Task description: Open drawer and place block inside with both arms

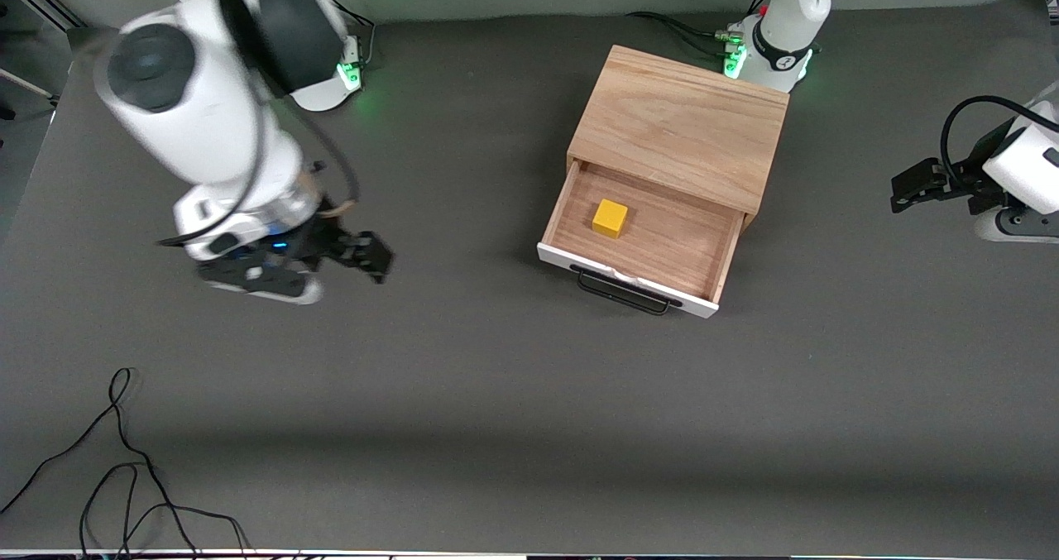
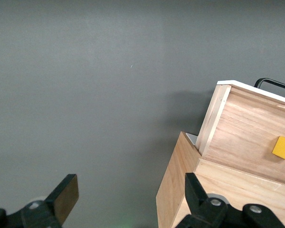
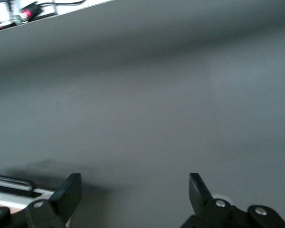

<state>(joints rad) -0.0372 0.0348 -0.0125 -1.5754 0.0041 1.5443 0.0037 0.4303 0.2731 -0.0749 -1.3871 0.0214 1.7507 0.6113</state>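
Block in drawer, claws away.

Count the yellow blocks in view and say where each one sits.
1. The block lies on the floor of the open drawer, nearer the right arm's end. The part of the drawer inside the box is hidden.

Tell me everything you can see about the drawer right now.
The drawer is a shallow light-wood tray with a white front panel and a black wire handle. It stands pulled out of the oak box, toward the front camera, its back end still under the box top. A small yellow block rests on its floor, near the side toward the right arm's end, clear of the walls. Neither tool touches it.
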